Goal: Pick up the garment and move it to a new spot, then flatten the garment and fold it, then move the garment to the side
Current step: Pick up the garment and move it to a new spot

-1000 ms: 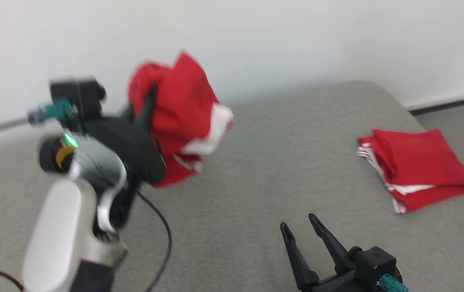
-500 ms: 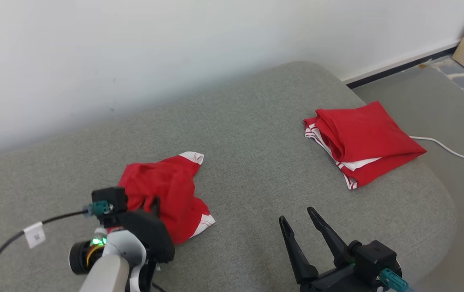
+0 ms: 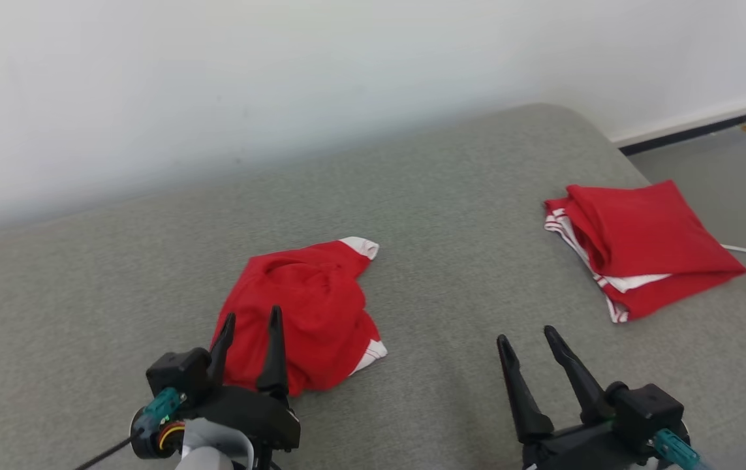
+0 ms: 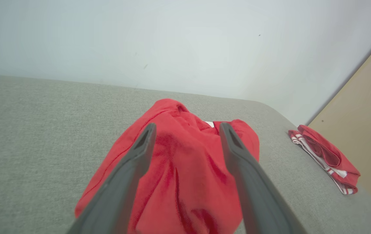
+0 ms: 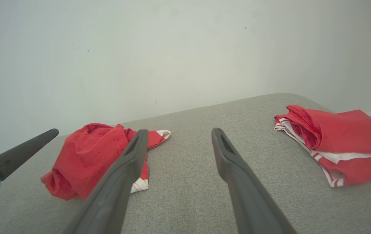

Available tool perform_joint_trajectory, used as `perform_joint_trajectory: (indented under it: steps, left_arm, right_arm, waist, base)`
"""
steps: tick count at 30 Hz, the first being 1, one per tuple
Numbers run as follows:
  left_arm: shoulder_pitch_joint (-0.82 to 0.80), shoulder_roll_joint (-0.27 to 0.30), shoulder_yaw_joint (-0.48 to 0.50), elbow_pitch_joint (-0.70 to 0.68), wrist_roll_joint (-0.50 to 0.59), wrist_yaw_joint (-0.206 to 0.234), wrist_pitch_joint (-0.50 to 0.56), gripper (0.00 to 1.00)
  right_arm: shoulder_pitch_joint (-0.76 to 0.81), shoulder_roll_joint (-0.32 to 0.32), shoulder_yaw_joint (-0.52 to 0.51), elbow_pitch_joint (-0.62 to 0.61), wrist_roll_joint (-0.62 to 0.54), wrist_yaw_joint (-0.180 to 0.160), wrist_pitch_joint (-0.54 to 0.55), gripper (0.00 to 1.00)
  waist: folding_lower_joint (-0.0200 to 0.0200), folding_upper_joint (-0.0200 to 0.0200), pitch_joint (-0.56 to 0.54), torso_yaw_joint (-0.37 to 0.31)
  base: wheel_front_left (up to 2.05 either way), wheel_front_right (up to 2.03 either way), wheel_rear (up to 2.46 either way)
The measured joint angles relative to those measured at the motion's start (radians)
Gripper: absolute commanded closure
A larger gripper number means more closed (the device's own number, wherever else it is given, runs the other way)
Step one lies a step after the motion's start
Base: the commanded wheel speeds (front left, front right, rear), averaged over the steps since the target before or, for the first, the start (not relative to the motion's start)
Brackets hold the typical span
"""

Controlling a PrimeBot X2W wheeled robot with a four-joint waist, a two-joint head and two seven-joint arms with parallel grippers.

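Two red, white-trimmed garments on the grey cushion [image 3: 444,228]: crumpled garment [image 3: 310,307], folded garment [image 3: 640,241], well apart; left gripper [image 3: 252,313] spread wide at the crumpled garment; right gripper [image 3: 525,333] spread, empty.

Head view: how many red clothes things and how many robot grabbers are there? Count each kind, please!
Crumpled red fabric garment with white trim: 1
Folded pile of red fabric with white stripes: 1
Black two-fingered grippers, left gripper and right gripper: 2
Total: 4
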Motion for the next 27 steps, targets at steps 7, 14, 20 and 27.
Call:
perform_joint_trajectory:
  steps: [7, 14, 20, 27]
  left_arm:
    - [0.174, -0.001, 0.104, -0.301, 0.137, -0.011, -0.015, 0.0]
    - [0.352, -0.001, 0.217, -0.472, 0.241, -0.035, -0.015, 0.0]
    - [0.456, 0.0, 0.285, -0.455, 0.312, -0.035, -0.015, 0.0]
    - [0.519, 0.0, 0.323, -0.392, 0.362, -0.035, -0.015, 0.0]
  right_arm:
    - [0.023, 0.002, -0.067, 0.03, 0.013, 0.0, -0.045, 0.0]
    - [0.054, -0.03, -0.088, 0.102, -0.015, 0.0, -0.127, 0.0]
    - [0.086, -0.058, -0.102, 0.17, -0.066, 0.0, -0.164, 0.0]
    - [0.105, -0.059, -0.103, 0.218, -0.08, 0.0, -0.173, 0.0]
  waist:
    - [0.0, 0.0, -0.008, 0.08]
    - [-0.0001, 0.0, -0.02, 0.144]
    - [-0.0001, 0.0, -0.038, 0.183]
    - [-0.0001, 0.0, -0.058, 0.21]
  base:
    - [0.0, 0.0, 0.0]
    - [0.0, 0.0, 0.0]
    - [0.0, 0.0, 0.0]
    - [0.0, 0.0, 0.0]
